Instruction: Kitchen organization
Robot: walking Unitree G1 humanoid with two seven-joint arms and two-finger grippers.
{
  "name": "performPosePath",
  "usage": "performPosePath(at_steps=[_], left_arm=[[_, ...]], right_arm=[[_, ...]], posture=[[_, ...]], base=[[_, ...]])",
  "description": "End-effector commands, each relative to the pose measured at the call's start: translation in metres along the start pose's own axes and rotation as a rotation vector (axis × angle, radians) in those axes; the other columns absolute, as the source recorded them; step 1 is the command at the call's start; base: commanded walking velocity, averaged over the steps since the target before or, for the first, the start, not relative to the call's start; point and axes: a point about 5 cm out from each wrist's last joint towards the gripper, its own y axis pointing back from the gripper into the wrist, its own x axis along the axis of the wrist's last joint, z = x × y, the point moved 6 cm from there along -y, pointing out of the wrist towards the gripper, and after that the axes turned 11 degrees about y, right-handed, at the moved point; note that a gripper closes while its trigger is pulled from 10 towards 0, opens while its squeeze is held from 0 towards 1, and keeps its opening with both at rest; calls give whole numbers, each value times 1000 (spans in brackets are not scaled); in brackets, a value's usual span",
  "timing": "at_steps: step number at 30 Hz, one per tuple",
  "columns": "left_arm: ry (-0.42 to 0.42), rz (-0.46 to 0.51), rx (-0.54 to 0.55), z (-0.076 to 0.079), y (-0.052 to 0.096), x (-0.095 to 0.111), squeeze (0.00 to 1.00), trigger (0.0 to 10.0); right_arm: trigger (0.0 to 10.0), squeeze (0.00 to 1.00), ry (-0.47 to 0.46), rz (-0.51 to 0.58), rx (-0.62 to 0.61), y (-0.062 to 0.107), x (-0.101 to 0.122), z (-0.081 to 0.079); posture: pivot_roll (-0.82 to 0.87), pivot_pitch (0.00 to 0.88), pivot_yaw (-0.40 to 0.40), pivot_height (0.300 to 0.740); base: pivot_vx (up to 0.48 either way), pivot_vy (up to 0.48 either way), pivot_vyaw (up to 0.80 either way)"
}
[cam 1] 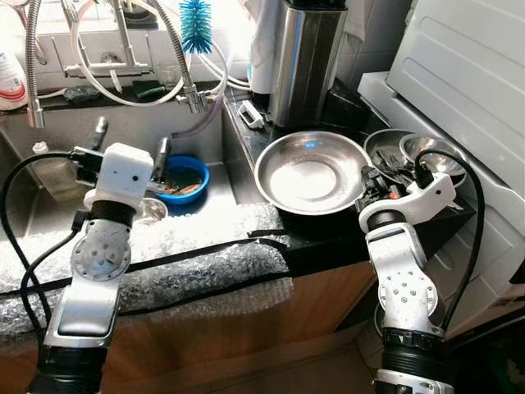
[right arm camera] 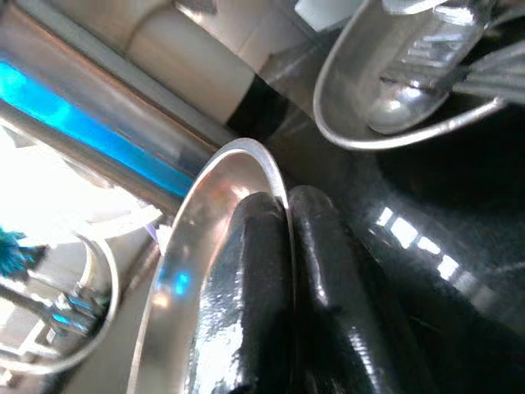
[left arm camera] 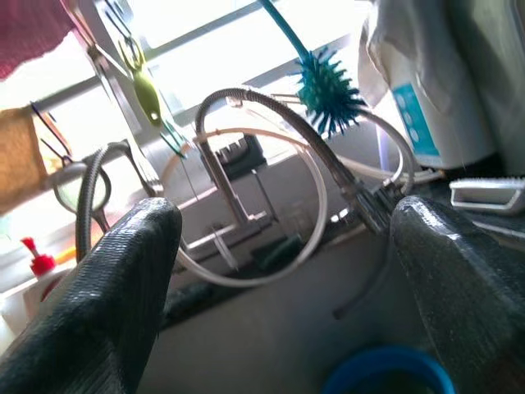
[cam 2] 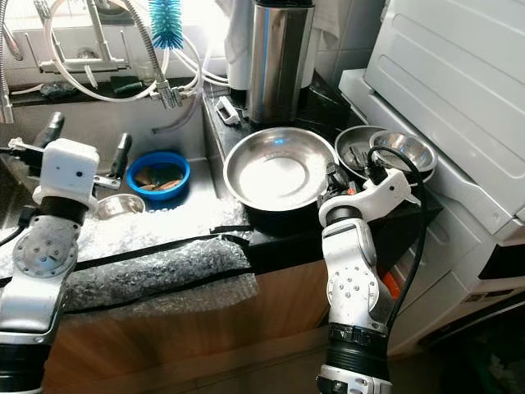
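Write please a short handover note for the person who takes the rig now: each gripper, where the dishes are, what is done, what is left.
Right gripper: shut on the rim of the large steel bowl, which sits on the black counter.
Left gripper: open, holding nothing, above the sink.
Blue bowl and a small steel bowl are in the sink; two small steel bowls with utensils stand right of the large bowl.
Done: rim gripped. Left: moving it, destination unclear.

Teal bottle brush (cam 1: 195, 25) hangs above faucet hose (cam 1: 174, 49).

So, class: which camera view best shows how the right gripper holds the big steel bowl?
The right wrist view: its fingers pinch the big steel bowl by the rim. Both eye views show the whole bowl, with the right gripper at its edge.
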Motion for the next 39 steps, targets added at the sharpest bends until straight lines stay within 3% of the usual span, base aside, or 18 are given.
performPosePath(at_steps=[1,12,13,15,17,18,19,22,24,27,32,33,34,35,39], left_arm=[[-11,52,-15,5,-3,14,0,10000],[32,82,-21,4,-9,20,0,10000],[183,38,16,-1,-10,14,0,10000],[337,1,69,-10,-12,8,0,10000],[421,-21,92,-15,-12,4,0,10000],[534,-69,91,-15,-12,-6,0,10000],[534,-69,91,-15,-12,-6,0,10000],[820,-106,91,-8,-10,-10,0,10000],[965,-116,37,6,-9,-4,0,10000],[1029,-116,7,13,-9,0,0,10000],[1248,-110,45,19,-9,7,0,10000],[1282,-113,56,21,-9,7,800,10000],[1282,-113,56,21,-9,7,800,10000],[1298,-123,46,27,-8,9,1000,10000],[1278,-152,16,37,-7,10,1000,10000]], right_arm=[[10000,0,-122,68,99,1,8,-31],[10000,0,-226,167,307,13,29,-63],[10000,0,-218,166,332,15,28,-66],[10000,0,-208,163,346,16,27,-68],[10000,0,-214,167,361,17,27,-70],[10000,0,-209,167,384,19,27,-73],[10000,0,-209,167,384,19,27,-73],[10000,0,-187,156,434,23,24,-82],[10000,0,-176,149,456,25,22,-87],[10000,0,-173,143,462,26,21,-88],[10000,0,-140,122,494,29,15,-93],[10000,0,-138,119,496,29,14,-93],[10000,0,-138,119,496,29,14,-93],[10000,0,-132,115,500,29,12,-95],[10000,0,-124,107,509,30,10,-97]], posture=[[-51,0,-67,727],[-49,0,-67,727],[-50,0,-67,727],[-51,0,-66,727],[-48,2,-66,727],[-45,3,-66,727],[-45,3,-66,727],[-47,5,-64,727],[-43,6,-65,727],[-45,8,-65,727],[-46,7,-65,727],[-45,7,-65,727],[-45,7,-65,727],[-47,6,-65,727],[-46,4,-65,727]], base=[[0,0,0],[0,0,0],[0,0,0],[0,0,0],[0,0,0],[0,0,0],[0,0,0],[0,0,0],[0,0,0],[0,0,0],[0,0,0],[0,0,0],[0,0,0],[0,0,0],[0,0,0]])
